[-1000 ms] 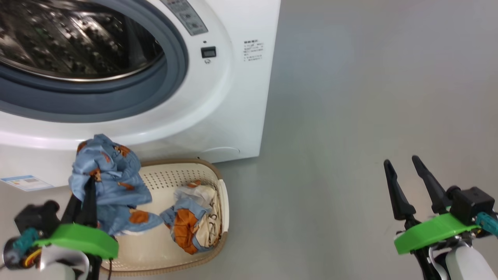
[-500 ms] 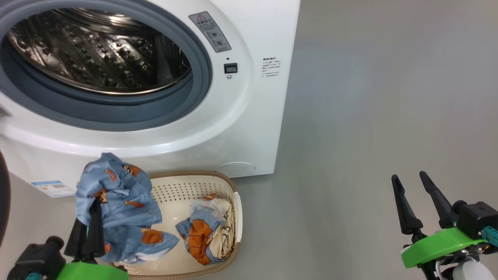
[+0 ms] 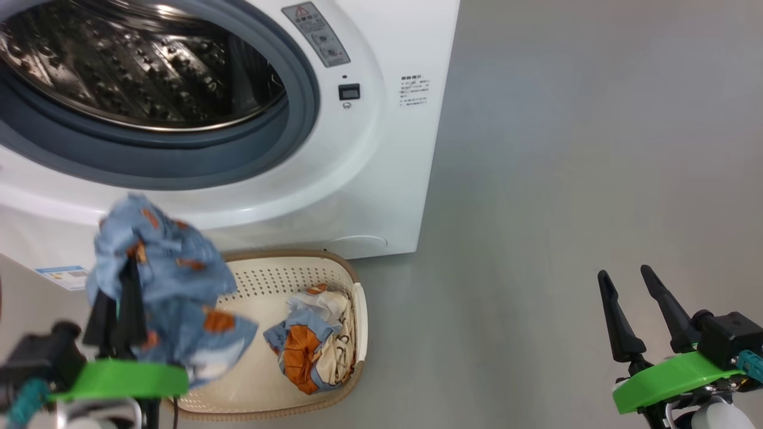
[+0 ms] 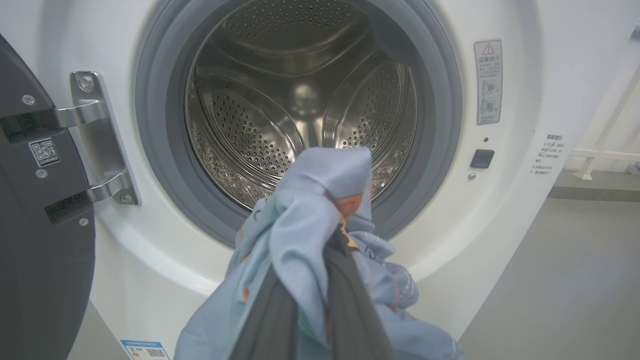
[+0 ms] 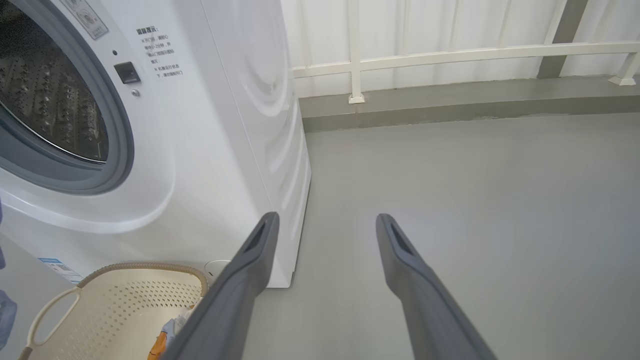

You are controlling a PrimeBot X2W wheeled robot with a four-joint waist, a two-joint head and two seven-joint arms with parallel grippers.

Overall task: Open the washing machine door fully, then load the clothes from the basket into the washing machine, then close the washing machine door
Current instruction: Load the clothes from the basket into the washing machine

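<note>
The basket lies before the washing machine.

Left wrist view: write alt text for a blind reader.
The left end effector, shut on a light blue soft garment with orange prints, holds it before the open mouth of a big white front-loading washing machine. Behind it gleams the perforated steel drum; the dark door stands open at the left edge, on steel hinges.

Smooth matte grey floor, bare, soft glare patches. At its far edge in the right wrist view, a low grey raised kerb. White metal railing stands on the kerb, with post feet resting on it. Pale ribbed wall panelling behind the rail. Dark grey upright column at upper right.
</note>
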